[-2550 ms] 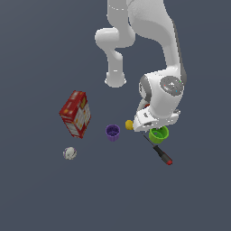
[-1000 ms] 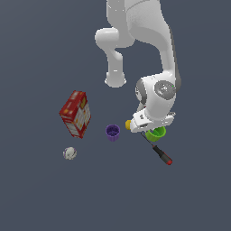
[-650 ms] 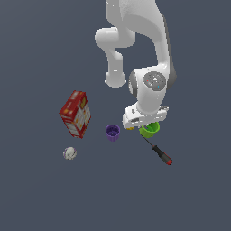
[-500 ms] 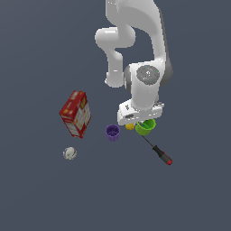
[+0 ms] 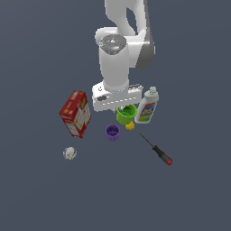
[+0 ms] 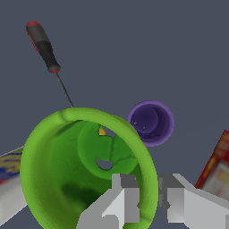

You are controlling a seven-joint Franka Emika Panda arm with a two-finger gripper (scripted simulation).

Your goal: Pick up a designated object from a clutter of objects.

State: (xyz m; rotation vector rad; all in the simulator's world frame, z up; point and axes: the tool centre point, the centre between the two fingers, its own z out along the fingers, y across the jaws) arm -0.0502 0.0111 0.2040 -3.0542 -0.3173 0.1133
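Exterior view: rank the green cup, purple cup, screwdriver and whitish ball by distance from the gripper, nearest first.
1. green cup: its rim is pinched in the gripper.
2. purple cup: just below, toward the exterior view's left.
3. screwdriver: lower, on the exterior view's right.
4. whitish ball: far out on the exterior view's left.

In the exterior view the wrist hides the fingers, not the green cup (image 5: pixel 126 114) below it. The cup covers only a small part of the yellow ball (image 5: pixel 130 126). The wrist view's edges cut off the cracker box (image 6: pixel 216 172) and bottle (image 6: pixel 11 174).
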